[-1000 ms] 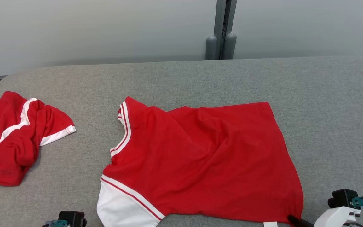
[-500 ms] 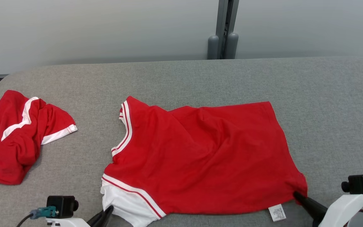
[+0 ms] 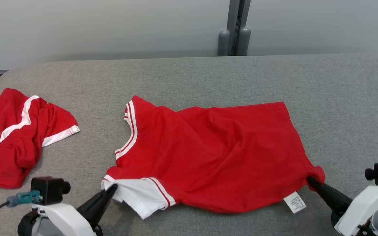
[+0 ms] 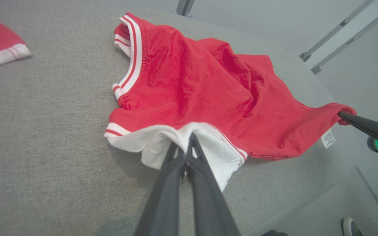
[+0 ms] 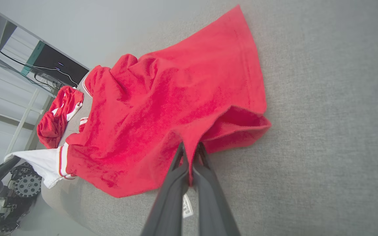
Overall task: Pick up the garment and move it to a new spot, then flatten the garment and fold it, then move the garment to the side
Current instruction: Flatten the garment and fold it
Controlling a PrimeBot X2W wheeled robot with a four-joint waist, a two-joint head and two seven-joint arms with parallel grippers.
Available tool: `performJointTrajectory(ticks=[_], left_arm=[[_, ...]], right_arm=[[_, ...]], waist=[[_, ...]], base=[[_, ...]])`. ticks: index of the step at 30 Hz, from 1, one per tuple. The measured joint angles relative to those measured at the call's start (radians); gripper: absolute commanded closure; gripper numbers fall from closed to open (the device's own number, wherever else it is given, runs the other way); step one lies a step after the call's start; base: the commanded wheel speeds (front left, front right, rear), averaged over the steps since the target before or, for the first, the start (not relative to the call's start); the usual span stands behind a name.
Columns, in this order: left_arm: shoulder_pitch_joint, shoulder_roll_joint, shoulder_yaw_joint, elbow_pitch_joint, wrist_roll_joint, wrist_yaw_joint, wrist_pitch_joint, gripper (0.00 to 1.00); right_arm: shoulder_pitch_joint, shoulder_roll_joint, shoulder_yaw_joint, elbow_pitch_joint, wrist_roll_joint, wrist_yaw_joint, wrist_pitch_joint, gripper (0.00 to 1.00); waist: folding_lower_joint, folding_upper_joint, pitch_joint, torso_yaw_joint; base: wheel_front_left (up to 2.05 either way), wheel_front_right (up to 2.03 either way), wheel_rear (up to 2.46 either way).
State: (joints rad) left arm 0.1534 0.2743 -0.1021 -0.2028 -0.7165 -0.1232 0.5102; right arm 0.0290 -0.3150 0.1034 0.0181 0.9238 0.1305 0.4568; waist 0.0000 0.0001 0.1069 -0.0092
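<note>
My left gripper (image 3: 111, 189) is pinched tight on the white sleeve (image 3: 141, 196) of the red garment (image 3: 215, 154). The cloth is caught right at my fingertips, and the sleeve is lifted a little off the grey padded table (image 3: 208, 78) there. My right gripper (image 3: 310, 179) is also clamped with no gap, holding the bunched corner of the garment's bottom hem, which puckers into a small knot around the tips. The garment runs between my two grippers along its near edge. The rest of it spreads out ahead of both sets of fingers, lying wrinkled but mostly flat on the table, with the striped neckline ahead of my left gripper. A small white label (image 3: 294, 202) hangs from the hem just beside my right gripper, on the side toward my left one. A second red garment (image 3: 15, 141) lies crumpled well apart from my left gripper, ahead of it and off to its outer side.
</note>
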Motion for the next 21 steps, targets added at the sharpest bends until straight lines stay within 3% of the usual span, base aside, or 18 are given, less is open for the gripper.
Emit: performJointTrajectory(ticks=[10,14,21], left_arm=[[-0.318,0.120,-0.030,0.057,0.008,-0.007,0.026,1.00],[-0.551,0.186,-0.088,0.141,-0.017,-0.007,0.016,1.00],[-0.880,0.253,-0.197,0.318,-0.030,-0.007,-0.021,1.00]], right_arm=[[-0.279,-0.026,0.076,0.024,-0.017,0.000,-0.066,1.00],[-0.468,-0.061,0.125,0.073,-0.005,0.000,-0.128,1.00],[-0.764,-0.094,0.201,0.196,0.026,0.000,-0.221,1.00]], waist=[[0.0000,0.0000,0.084,-0.020],[0.0001,0.0000,0.156,-0.024],[0.0000,0.0000,0.259,-0.029]], base=[[0.00,0.00,0.00],[0.00,0.00,0.00],[0.00,0.00,0.00]])
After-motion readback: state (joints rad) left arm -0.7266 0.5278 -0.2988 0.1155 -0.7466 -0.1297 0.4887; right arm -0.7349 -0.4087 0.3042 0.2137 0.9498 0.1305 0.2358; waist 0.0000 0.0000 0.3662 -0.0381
